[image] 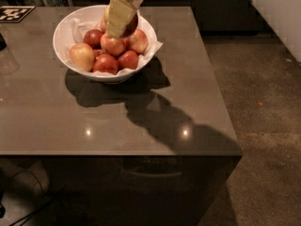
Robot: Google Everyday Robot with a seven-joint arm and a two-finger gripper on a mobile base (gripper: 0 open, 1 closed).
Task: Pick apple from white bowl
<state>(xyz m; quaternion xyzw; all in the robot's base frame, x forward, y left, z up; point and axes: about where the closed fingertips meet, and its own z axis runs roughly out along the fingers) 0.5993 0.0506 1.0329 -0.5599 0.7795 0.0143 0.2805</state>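
Observation:
The white bowl [61, 36] stands at the back left of the brown table, lined with crumpled white paper and holding several apples. My gripper [123, 19] hangs from the top edge of the view, just above the bowl's far side. Its pale yellow fingers [117, 17] are closed around a red apple [132, 25], which is lifted clear of the pile and mostly hidden behind the near finger. A paler yellow-orange apple [82, 56] lies at the bowl's left, and red ones [106, 64] lie at the front.
A black-and-white marker tag [12, 13] lies at the table's back left corner. The table's right edge [221, 88] drops to a brown floor. Part of my white arm [277, 13] fills the top right corner.

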